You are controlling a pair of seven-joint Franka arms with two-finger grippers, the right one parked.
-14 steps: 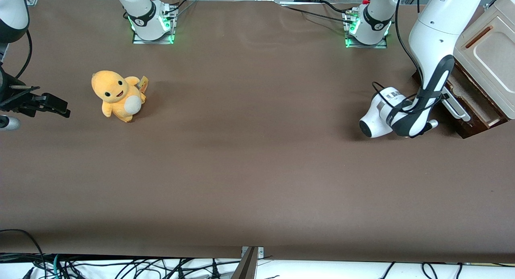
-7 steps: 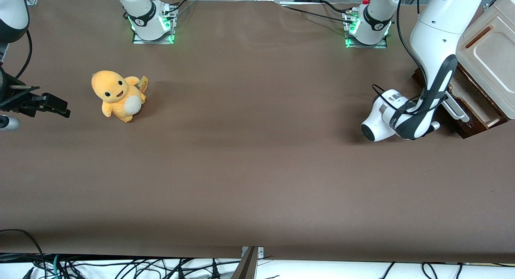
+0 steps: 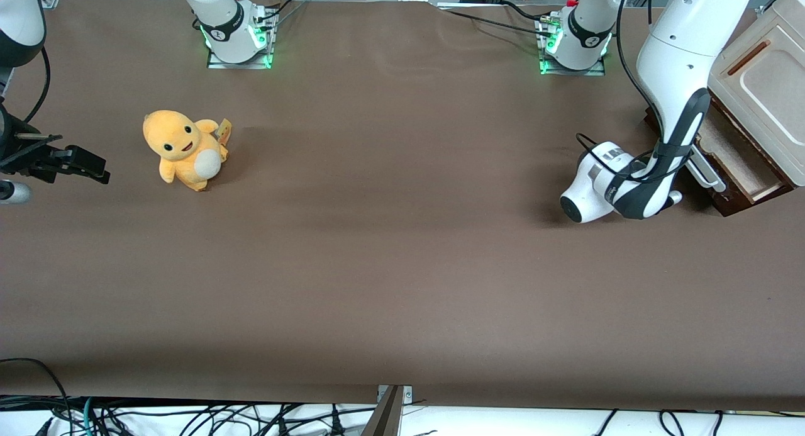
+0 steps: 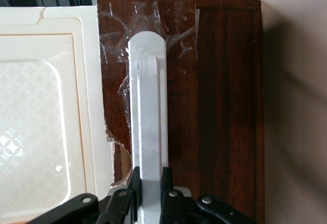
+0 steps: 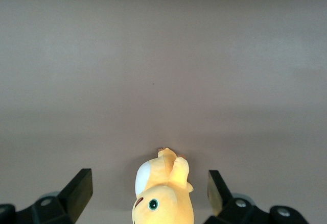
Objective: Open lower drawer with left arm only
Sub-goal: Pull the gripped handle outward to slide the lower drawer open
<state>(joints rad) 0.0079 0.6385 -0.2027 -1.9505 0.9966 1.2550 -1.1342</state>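
Over the last second we see the lower drawer (image 3: 736, 165) slide a little further out of the cream cabinet (image 3: 764, 77), with more of its pale inside showing than before, and the left arm (image 3: 676, 90) shifts slightly toward the parked arm's end of the surface (image 3: 402, 266). We read that as the pull being well under way: the drawer is already partly open, and a continued straight draw should finish it, provided the grip does not slip along the bar.

The wrist camera shows the end effector (image 4: 151, 183) clamped on the silver bar handle (image 4: 149, 106), its black fingers (image 4: 134, 183) pressed against both sides of the bar, with the dark wooden drawer front (image 4: 225, 106) directly beneath. The drawer sits at the working arm's end of the surface, low on the cabinet.

Counting what is here: one cabinet, one open drawer with one handle, one working arm, and one yellow plush toy (image 3: 185, 148) lying well apart toward the parked arm's end. Nothing stands in front of the drawer, so we judge its path free
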